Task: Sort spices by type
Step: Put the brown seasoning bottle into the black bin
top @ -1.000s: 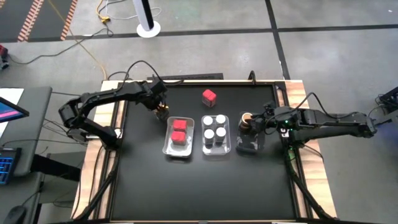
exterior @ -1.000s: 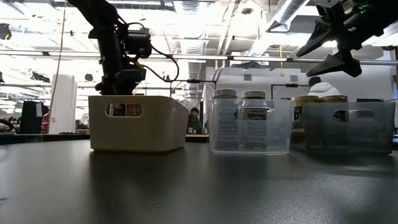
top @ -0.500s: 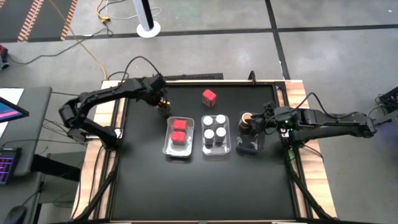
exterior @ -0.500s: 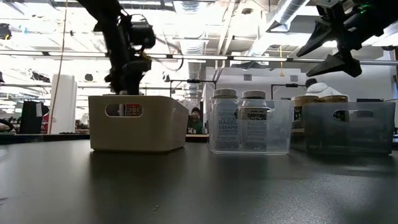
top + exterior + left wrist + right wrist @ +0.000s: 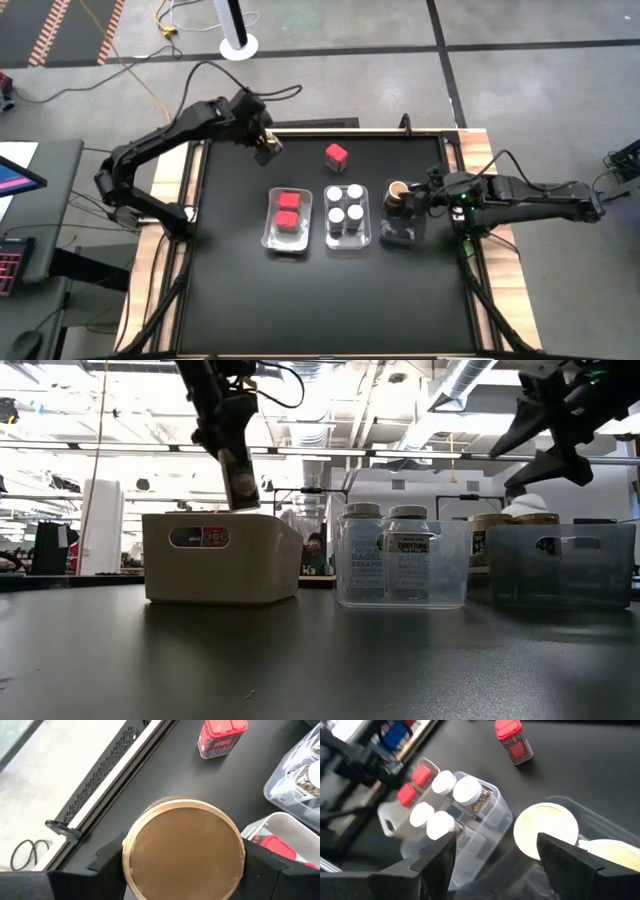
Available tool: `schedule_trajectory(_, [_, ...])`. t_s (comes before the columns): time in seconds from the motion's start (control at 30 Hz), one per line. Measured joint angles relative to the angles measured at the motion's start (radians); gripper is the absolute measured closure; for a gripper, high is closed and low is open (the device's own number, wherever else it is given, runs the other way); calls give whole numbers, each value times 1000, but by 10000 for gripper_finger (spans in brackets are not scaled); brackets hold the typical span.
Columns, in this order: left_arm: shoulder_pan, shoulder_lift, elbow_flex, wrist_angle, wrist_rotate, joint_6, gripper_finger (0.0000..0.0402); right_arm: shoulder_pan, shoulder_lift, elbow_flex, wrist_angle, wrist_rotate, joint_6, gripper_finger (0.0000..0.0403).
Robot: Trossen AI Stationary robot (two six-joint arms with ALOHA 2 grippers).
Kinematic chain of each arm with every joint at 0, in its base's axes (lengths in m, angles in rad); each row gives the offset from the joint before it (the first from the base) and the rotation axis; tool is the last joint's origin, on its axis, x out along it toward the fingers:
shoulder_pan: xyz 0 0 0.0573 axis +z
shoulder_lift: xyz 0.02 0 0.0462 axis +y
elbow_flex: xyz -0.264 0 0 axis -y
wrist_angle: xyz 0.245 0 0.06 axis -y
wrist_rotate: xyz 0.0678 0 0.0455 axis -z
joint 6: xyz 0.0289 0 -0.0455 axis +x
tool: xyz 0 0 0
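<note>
High view: the left tool (image 5: 265, 146) hangs above the desk's (image 5: 240, 300) far left corner, clamped on a brown-lidded jar (image 5: 183, 848). A lone red box (image 5: 336, 155) stands near the far edge. Three trays sit mid-desk: two red boxes (image 5: 288, 209) in one, four white-lidded jars (image 5: 346, 205) in the next. The right tool (image 5: 425, 195), fingers apart, hovers over the third tray (image 5: 400, 234), which holds tan-lidded jars (image 5: 546, 831).

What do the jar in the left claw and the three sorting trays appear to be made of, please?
Jar: lid looks like satin gold-brown metal or metallised plastic, given its soft sheen.
Left tray: opaque cream, matte, likely plastic.
Middle tray and right tray: see-through, likely clear plastic.
</note>
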Motion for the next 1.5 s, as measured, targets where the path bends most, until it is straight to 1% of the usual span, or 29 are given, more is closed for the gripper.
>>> schedule_trajectory(0.1, [-14,0,8,-18,4,11,133,0,5,0,-23,0,-95,101])
schedule_trajectory(0.17, [-30,0,8,-17,45,33,133,0,18,0,-28,0,-143,101])
schedule_trajectory(0.2, [-41,0,8,-16,65,38,133,0,24,0,-28,0,-160,101])
schedule_trajectory(0.27, [-71,0,8,-17,73,41,133,0,34,0,-25,4,-189,101])
schedule_trajectory(0.33, [-107,0,8,-16,73,41,132,0,43,0,-14,5,-177,101])
schedule_trajectory(0.43, [-160,1,23,-25,73,29,132,0,51,0,23,5,-148,101])
schedule_trajectory(0.57, [-219,6,77,-20,75,-15,132,0,50,0,131,5,-249,101])
schedule_trajectory(0.67, [-248,42,156,-42,75,-65,132,-23,48,0,223,5,-324,101])
schedule_trajectory(0.73, [-273,81,223,-58,81,-73,132,-47,48,4,252,6,-348,101])
schedule_trajectory(0.83, [-315,165,348,-76,85,-64,132,-79,50,32,249,-10,-409,101])
schedule_trajectory(1.0, [-385,338,587,-162,90,-23,132,-99,65,109,246,-34,-544,101])
schedule_trajectory(1.1, [-412,435,728,-212,90,-16,132,-99,77,166,248,-74,-624,101])
schedule_trajectory(1.2, [-432,535,865,-252,90,-17,132,-98,101,214,206,-109,-673,101])
schedule_trajectory(1.23, [-438,564,891,-254,92,-20,132,-98,112,228,193,-116,-684,101])
schedule_trajectory(1.3, [-448,573,860,-189,127,-31,132,-98,141,248,159,-138,-711,101])
schedule_trajectory(1.37, [-454,593,853,-172,172,-56,132,-98,175,261,154,-165,-733,101])
schedule_trajectory(1.5, [-468,632,871,-165,178,-85,132,-95,254,267,204,-188,-745,101])
